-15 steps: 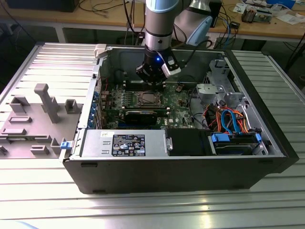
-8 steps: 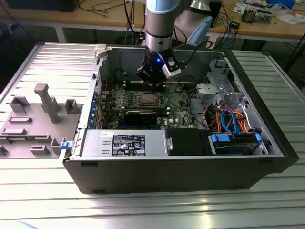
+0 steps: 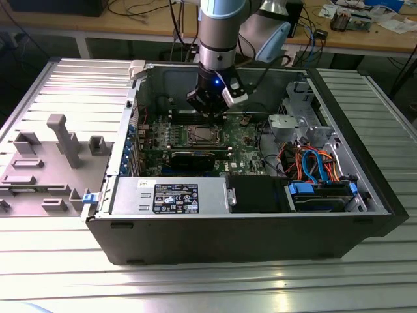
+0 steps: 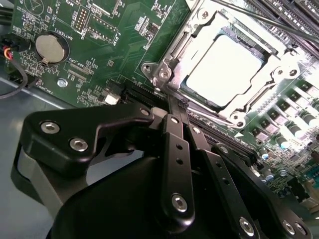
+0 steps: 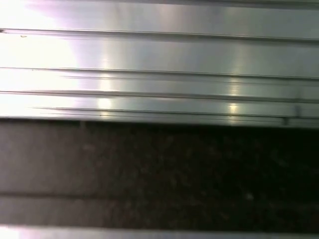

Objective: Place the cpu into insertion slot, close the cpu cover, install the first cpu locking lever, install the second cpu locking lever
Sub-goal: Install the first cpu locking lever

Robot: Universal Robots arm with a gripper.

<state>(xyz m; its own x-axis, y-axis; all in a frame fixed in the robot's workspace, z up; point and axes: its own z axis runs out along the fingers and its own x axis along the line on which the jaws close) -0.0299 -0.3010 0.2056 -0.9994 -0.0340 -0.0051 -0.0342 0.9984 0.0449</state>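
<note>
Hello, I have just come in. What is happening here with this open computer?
A robot arm works inside an open computer case lying on a metal table. Its gripper hangs just beside the insertion slot on the green motherboard. The cpu already sits in the slot, and the cpu cover lies closed over it. The gripper holds nothing that I can see.
</note>
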